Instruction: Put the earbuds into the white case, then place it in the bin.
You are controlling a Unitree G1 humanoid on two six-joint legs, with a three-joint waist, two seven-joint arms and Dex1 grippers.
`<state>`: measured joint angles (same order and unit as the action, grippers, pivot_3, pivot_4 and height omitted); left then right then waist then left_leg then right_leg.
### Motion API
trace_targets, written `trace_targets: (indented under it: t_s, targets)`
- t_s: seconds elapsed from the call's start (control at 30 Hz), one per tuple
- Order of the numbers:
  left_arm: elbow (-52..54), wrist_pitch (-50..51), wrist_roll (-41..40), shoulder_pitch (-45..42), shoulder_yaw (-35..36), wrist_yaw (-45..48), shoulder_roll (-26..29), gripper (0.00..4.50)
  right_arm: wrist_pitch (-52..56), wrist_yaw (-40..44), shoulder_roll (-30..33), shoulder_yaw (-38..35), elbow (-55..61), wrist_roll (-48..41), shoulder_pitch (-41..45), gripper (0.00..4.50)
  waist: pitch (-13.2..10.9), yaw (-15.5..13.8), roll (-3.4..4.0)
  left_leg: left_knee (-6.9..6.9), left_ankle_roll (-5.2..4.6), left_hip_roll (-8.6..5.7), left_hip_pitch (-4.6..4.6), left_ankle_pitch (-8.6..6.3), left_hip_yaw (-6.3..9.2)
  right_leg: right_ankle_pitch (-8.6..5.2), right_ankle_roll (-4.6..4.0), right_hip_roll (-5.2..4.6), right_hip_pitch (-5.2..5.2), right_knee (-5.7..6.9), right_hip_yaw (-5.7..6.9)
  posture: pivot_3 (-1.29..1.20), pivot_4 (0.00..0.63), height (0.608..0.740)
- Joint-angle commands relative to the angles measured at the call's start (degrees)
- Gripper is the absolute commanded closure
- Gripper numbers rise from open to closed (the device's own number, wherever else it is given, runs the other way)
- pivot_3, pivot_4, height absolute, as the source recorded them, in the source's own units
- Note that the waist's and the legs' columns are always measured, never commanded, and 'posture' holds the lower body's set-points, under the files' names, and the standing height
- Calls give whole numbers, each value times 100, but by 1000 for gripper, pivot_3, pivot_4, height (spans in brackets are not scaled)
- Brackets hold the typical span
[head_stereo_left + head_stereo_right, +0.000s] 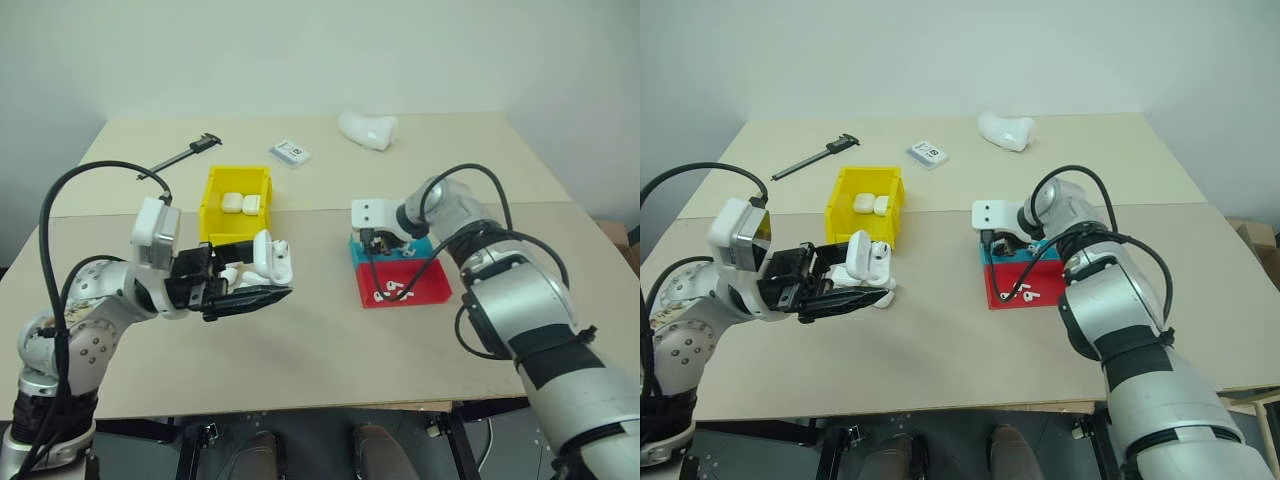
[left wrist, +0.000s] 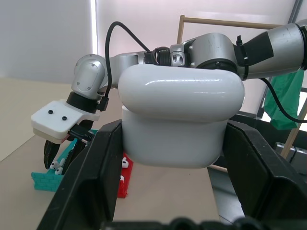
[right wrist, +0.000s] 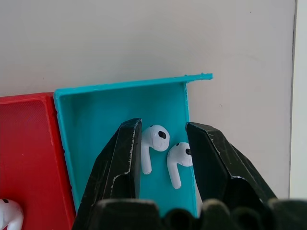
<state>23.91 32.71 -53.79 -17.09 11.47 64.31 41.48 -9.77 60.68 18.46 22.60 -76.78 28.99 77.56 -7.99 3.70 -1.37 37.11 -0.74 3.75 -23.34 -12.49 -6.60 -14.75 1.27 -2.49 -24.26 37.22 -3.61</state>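
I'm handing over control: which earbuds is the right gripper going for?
Find the red tray on the table; the blue tray adjoins it. The right gripper hangs open over two white earbuds there, side by side, unlike those in the red one.

White case (image 1: pixel 268 258) held lid-open above the table; two earbuds (image 3: pixel 163 152) in blue tray; yellow bin (image 1: pixel 212 203) behind.

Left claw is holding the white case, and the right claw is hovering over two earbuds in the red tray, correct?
Not quite: the right claw hangs open over two earbuds in the blue tray, not the red tray beside it; the right wrist view shows this. The left claw does hold the white case.
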Motion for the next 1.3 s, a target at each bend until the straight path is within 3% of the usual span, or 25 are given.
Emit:
trace_targets:
  t_s: [0.03,1.1,1.23,1.3]
  targets:
    - [241,-96,-74,25,125,-63,0,1668,6,-14,-3,22,63,4,124,2652,0,0,0,0,0,0,0,0,0,0,0,0,0,0,0,0,150,740]
    - [524,-84,-161,170,252,-259,51,1668,50,-36,17,237,-20,199,-121,2652,0,13,0,-2,3,0,7,2,1,0,0,1,4,2,0,0,150,740]
    - [547,-77,-179,176,265,-267,55,1668,54,-14,13,249,-23,220,-143,3801,0,12,0,-2,3,0,8,2,2,0,0,0,6,2,-1,0,150,740]
    - [555,-74,-184,176,267,-269,56,1668,86,-35,4,241,-24,215,-149,3887,0,12,0,-2,3,0,9,2,1,0,0,0,7,2,0,0,150,740]
